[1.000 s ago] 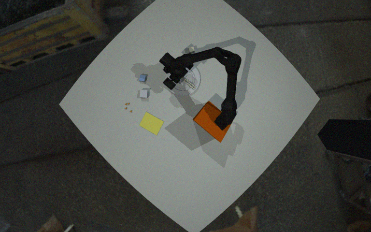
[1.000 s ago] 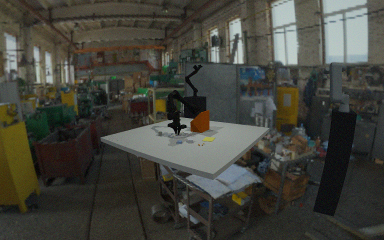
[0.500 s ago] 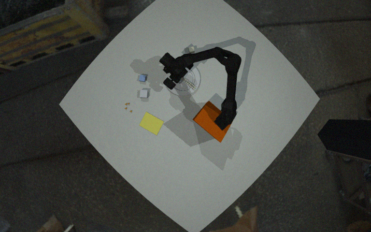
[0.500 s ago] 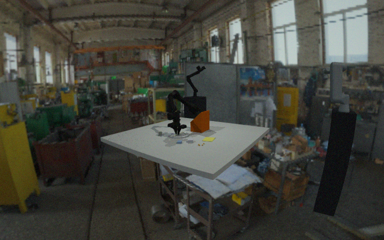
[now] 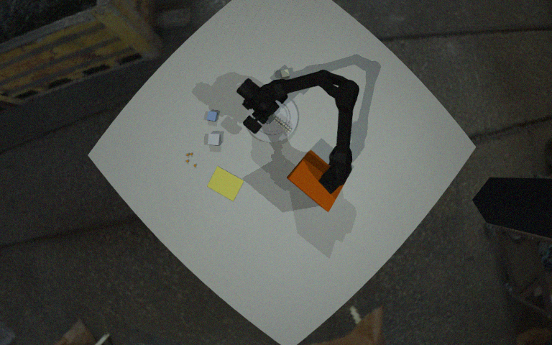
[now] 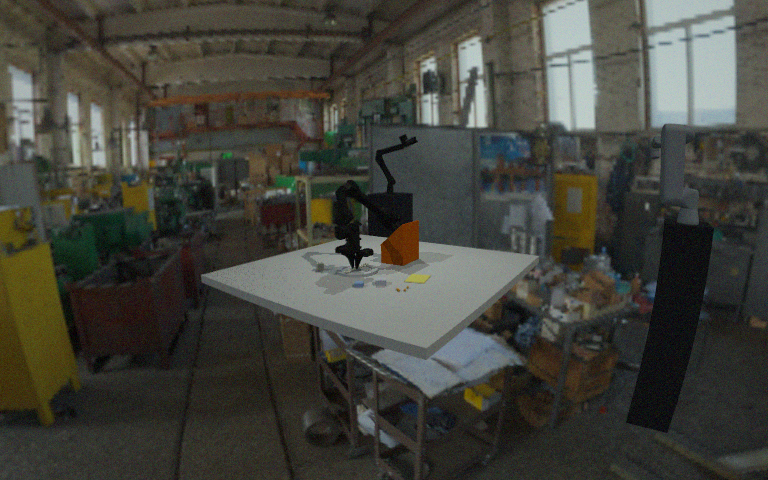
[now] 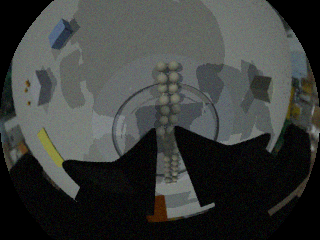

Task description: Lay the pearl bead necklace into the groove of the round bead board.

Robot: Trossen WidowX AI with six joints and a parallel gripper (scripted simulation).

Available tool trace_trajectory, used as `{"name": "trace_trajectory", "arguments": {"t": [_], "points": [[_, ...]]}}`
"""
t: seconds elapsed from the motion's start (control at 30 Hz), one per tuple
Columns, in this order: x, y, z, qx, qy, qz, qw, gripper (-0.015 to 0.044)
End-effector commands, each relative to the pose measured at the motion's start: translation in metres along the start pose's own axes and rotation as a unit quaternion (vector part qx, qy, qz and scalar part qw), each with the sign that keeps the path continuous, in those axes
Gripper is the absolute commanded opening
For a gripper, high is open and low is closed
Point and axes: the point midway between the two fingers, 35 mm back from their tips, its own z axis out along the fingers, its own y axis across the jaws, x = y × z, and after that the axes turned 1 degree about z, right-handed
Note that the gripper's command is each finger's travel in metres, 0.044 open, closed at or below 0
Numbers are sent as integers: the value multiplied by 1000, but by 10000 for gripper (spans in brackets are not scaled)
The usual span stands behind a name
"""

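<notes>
The round bead board (image 5: 297, 118) (image 7: 200, 112) is pale, with ring outlines, and lies flat on the table. The pearl bead necklace (image 5: 283, 123) (image 7: 173, 88) lies across it as two straight rows side by side, running in the wrist view from above the fingertips down between the fingers. My gripper (image 5: 270, 118) (image 6: 355, 267) (image 7: 165, 131) points down over the board and is shut on the necklace, with both rows between its fingertips. The arm hides part of the board and necklace in the top view. Whether the held beads are clear of the board I cannot tell.
A blue block (image 5: 212, 116) (image 7: 61, 34), a pale grey block (image 5: 213, 139), several small orange pieces (image 5: 189, 154) and a yellow flat square (image 5: 225, 183) (image 6: 417, 278) lie to one side. A beige block (image 5: 284, 72) (image 7: 261, 88) and a tall orange box (image 5: 309, 179) (image 6: 404, 243) stand nearby.
</notes>
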Motion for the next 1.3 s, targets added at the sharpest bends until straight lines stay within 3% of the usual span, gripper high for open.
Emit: {"name": "trace_trajectory", "arguments": {"t": [0.0,0.5,1.07,1.27], "points": [[-1,0,-3,2,-2,2,1000,0],[-4,12,1,2,-2,2,1000,0],[-4,11,-2,1,-2,1,1000,440],[-4,11,-3,2,-2,2,1000,440]]}}
